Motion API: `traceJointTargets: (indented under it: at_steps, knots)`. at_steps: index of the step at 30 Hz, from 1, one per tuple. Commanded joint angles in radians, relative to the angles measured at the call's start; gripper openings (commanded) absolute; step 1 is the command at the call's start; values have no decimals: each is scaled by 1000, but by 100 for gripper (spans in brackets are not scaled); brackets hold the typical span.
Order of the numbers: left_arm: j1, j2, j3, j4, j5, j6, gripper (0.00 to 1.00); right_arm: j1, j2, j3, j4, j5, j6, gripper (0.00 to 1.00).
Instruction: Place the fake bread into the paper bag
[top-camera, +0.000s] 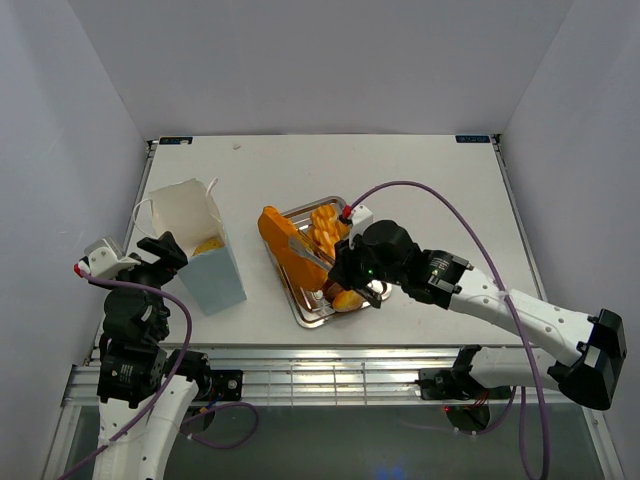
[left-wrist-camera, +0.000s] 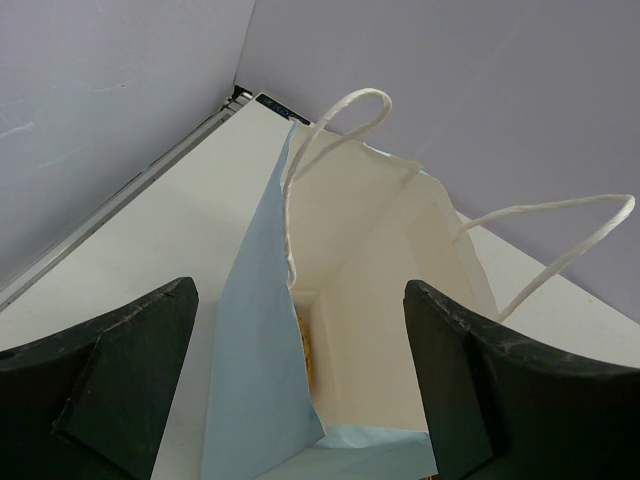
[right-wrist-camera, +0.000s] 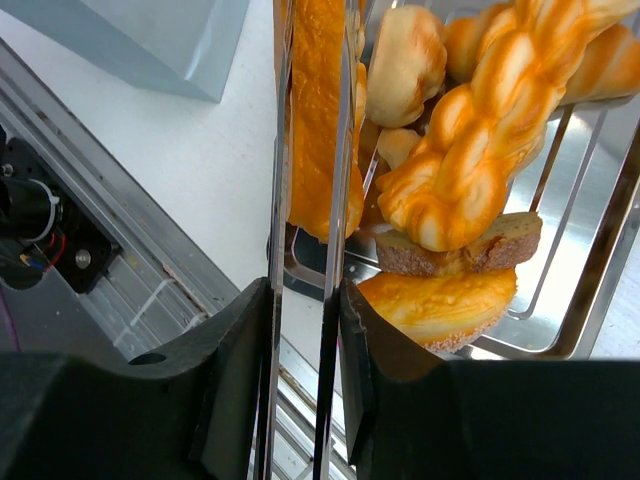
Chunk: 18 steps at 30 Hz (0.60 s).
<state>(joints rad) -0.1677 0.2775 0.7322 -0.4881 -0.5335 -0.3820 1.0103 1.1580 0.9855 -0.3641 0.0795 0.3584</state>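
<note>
The paper bag (top-camera: 200, 255) stands upright at the left, pale blue outside, with string handles; a piece of fake bread (top-camera: 209, 245) lies inside it. My left gripper (top-camera: 160, 250) is open at the bag's near rim; in the left wrist view the gripper (left-wrist-camera: 300, 400) straddles the bag (left-wrist-camera: 380, 260), with a yellow pastry (left-wrist-camera: 306, 345) at the bottom. My right gripper (top-camera: 347, 280) is shut on silver tongs (right-wrist-camera: 281, 200), which pinch the long orange loaf (right-wrist-camera: 318, 120) over the tray's left edge. A twisted piece (right-wrist-camera: 490, 110), a bun (right-wrist-camera: 405, 60) and other pieces lie in the tray.
The silver metal tray (top-camera: 305, 312) sits at the table's middle, holding several pastries (top-camera: 325, 232). A brown-crusted slice (right-wrist-camera: 460, 255) and a golden piece (right-wrist-camera: 440, 305) lie at its near end. The tray is below my right gripper.
</note>
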Motion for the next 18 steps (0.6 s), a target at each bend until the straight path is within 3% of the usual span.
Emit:
traceJointTargets:
  at_steps: [1, 12, 18]
  knots:
    - [-4, -6, -1, 6, 7, 6, 95, 7, -43, 73, 82, 51, 8, 8]
    - [-6, -12, -1, 6, 6, 5, 95, 8, -72, 116, 88, 101, 22, 8]
    - [-6, -18, -4, 8, 3, 5, 95, 7, -61, 222, 51, 105, -1, 8]
